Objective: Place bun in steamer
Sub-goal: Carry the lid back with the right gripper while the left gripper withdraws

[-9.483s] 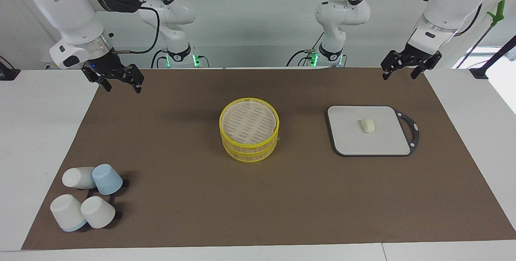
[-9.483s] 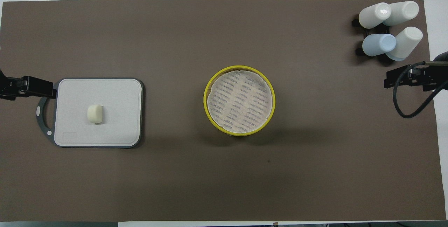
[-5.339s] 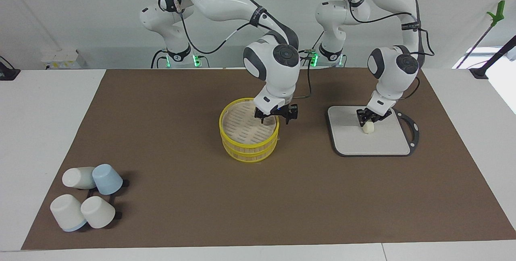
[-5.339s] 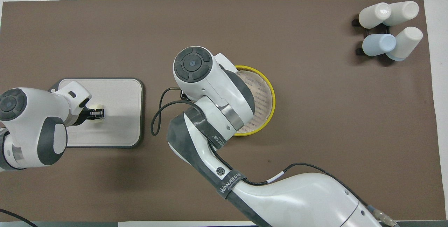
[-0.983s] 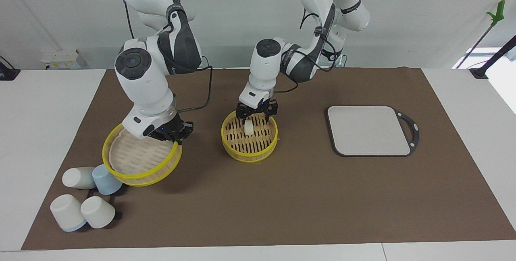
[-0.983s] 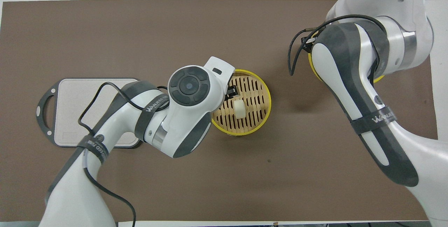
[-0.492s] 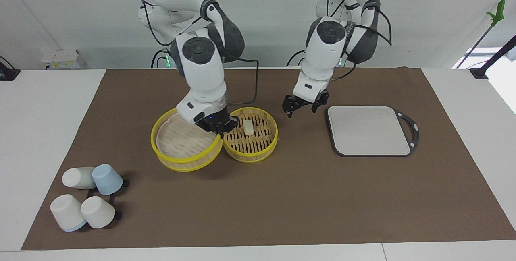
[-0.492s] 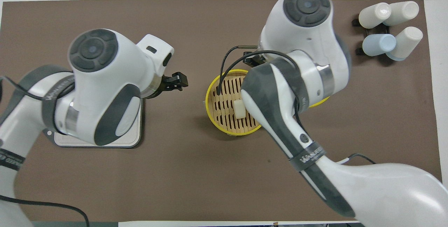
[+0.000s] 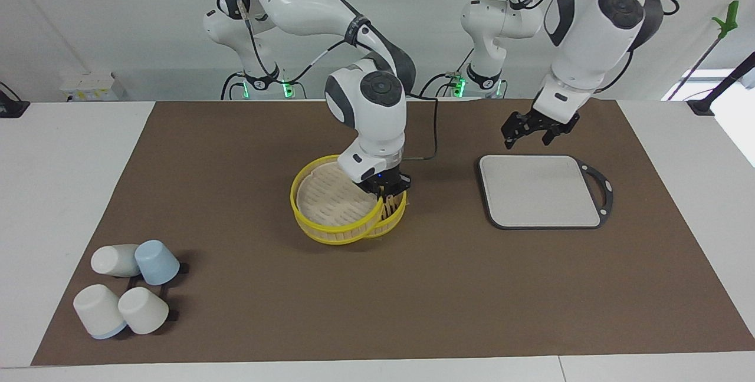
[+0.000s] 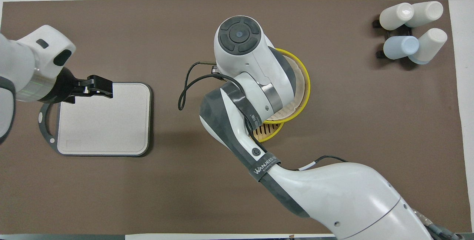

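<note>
One brand name is showing — "WANJEEG", in white capitals, on the dark strap (image 10: 263,168) wrapping around the right arm (image 10: 333,195) in the overhead view. Its final letters are reading unclearly — no other text is legible on anything.

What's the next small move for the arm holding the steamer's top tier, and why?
Probably shift the right end effector a little toward the left arm's end of the table, then lower. It grips the upper tier by its rim, offset from the lower tier, which shows only as a crescent. The bun is hidden.
</note>
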